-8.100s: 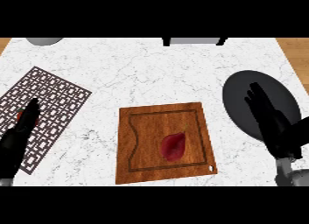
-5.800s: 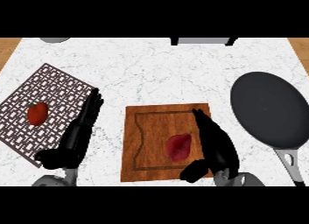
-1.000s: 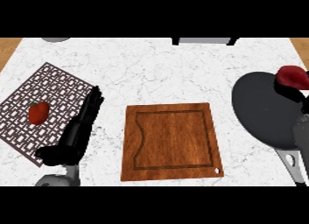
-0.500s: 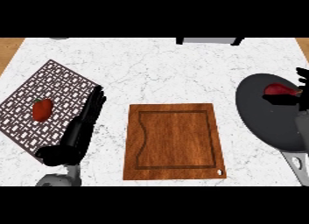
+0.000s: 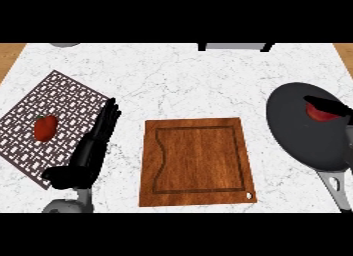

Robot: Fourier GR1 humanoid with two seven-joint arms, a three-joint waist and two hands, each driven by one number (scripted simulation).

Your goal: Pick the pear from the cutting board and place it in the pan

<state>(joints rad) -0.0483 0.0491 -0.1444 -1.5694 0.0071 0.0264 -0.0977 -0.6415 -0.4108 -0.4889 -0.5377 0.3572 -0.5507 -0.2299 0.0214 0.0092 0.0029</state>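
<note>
Pear (image 5: 323,113) lies in the pan (image 5: 304,145) at frame right, right hand (image 5: 334,106) spread open just above it, left hand (image 5: 98,137) flat near the cutting board (image 5: 196,161); likely light, smooth, bruisable, best cupped around its belly.

red pear (image 5: 324,113), dark grey pan (image 5: 306,145)

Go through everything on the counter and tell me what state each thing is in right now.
Pear: in the pan, partly hidden by the right hand.
Pan: on the counter, holding the pear.
Cutting board: bare, nothing on it.
Right hand: over the pan, fingers straight, open.
Left hand: open, fingers straight, resting beside the mat.
Patterned mat: flat, with a red fruit on it.
</note>
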